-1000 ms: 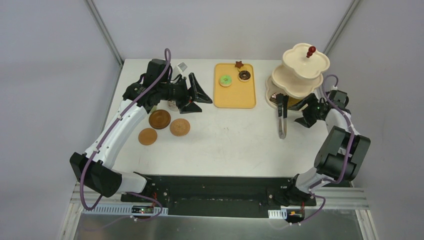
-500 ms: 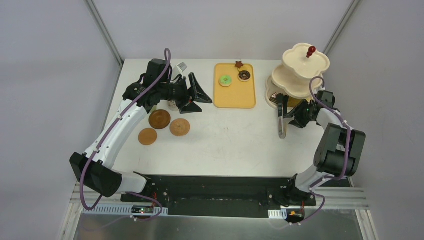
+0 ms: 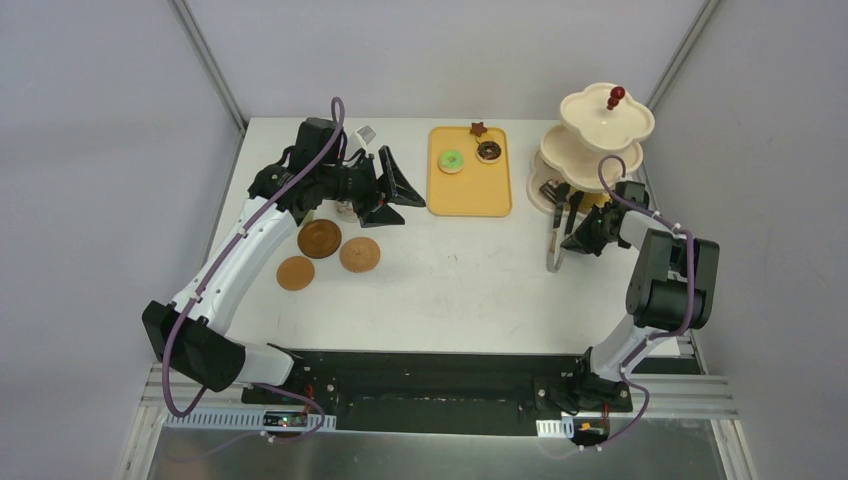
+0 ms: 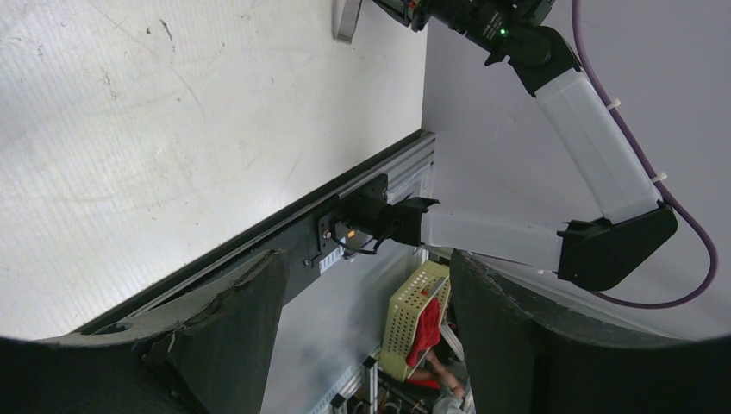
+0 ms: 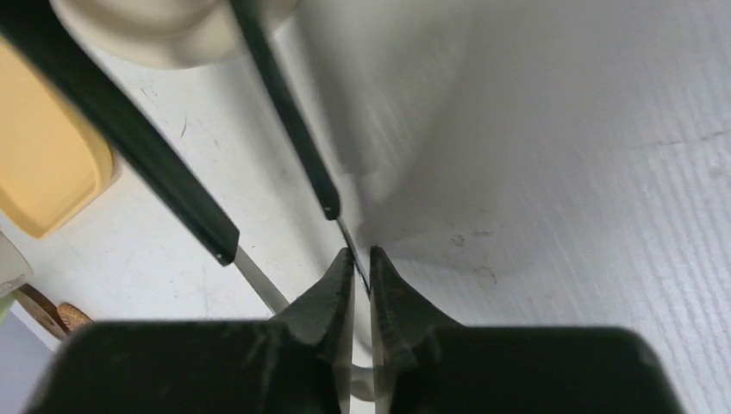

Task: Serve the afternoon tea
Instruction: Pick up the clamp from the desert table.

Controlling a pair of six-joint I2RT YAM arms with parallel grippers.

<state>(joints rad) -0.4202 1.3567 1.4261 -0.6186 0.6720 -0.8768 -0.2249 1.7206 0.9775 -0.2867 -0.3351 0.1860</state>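
The right wrist view cuts off the stand and yellow tray at its edges.

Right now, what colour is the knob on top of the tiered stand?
Red. The knob tops the cream stand and shows best in the top external view.

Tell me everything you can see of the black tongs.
The tongs have two thin bare-metal arms ending in long black-coated tips, spread apart. They point tips-first at the base of the cream stand, over the white table. The right gripper is shut on one metal arm. Whether they touch the table is unclear.
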